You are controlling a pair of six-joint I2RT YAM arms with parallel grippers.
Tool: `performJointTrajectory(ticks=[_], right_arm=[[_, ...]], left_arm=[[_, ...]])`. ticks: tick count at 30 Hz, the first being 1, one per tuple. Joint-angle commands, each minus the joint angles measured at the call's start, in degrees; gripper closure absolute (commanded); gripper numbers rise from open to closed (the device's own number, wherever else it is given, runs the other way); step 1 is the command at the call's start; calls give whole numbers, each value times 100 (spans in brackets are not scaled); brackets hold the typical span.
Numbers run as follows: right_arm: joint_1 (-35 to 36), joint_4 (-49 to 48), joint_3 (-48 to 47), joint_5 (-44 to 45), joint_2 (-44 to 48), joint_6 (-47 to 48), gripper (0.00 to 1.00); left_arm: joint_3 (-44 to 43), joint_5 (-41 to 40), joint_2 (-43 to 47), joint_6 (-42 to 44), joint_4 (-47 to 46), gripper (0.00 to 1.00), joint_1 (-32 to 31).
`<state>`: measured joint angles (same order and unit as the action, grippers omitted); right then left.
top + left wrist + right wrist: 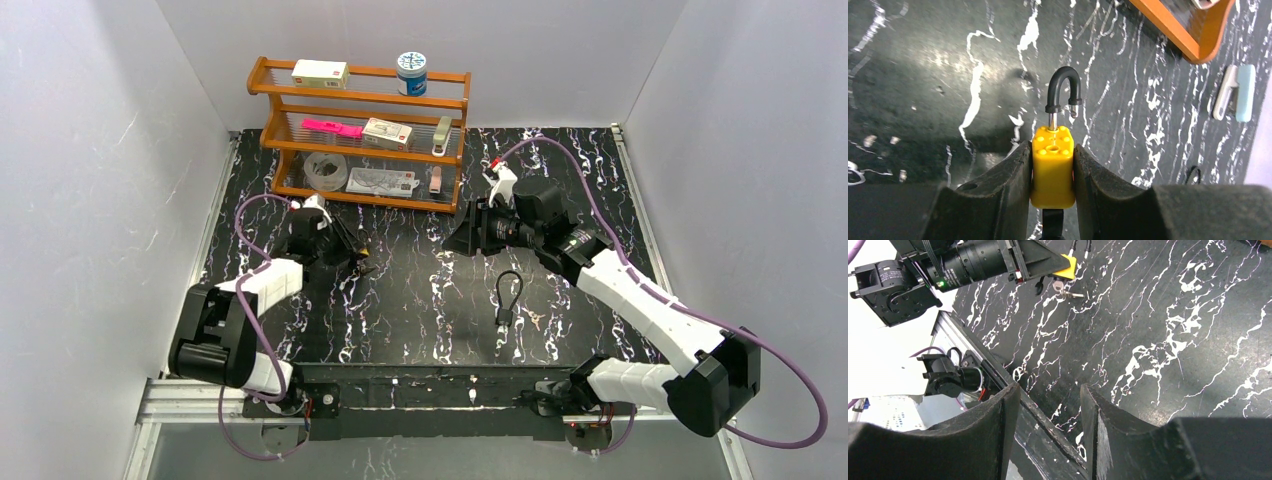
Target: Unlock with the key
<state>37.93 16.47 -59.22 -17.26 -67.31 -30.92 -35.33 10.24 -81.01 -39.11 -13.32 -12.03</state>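
A yellow padlock (1052, 170) sits squeezed between the fingers of my left gripper (1052, 172), which is shut on its body. Its black shackle (1064, 89) stands raised, with one end free of the body. A black key head (1053, 222) pokes out below the lock, and in the right wrist view keys (1062, 288) hang under the padlock (1064, 266). Seen from above, the left gripper (356, 254) holds the lock just over the table's left half. My right gripper (460, 234) hovers to its right, open and empty, its fingers (998, 430) spread apart.
A wooden shelf (360, 95) with small items stands at the back. A black cable-loop lock (508, 292) and loose keys (540, 320) lie on the marbled table (420, 300) in front of the right arm. The shelf's corner (1193, 35) and a white-blue object (1235, 92) lie beyond the padlock.
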Motion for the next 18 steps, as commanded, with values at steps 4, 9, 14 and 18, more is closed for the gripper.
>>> performJointTrajectory(ticks=[4, 9, 14, 18], right_arm=[[-3, -259, 369, 173, -74, -280, 44], [-13, -280, 539, 432, -91, -260, 44], [-26, -198, 546, 700, -105, -204, 44], [-48, -75, 552, 1107, -111, -263, 43]], left_arm=[[-351, -789, -195, 564, -190, 94, 148], [-558, -871, -738, 436, -142, 85, 314], [-633, -925, -898, 248, -125, 69, 364], [-590, -1604, -653, 211, 146, 50, 368]])
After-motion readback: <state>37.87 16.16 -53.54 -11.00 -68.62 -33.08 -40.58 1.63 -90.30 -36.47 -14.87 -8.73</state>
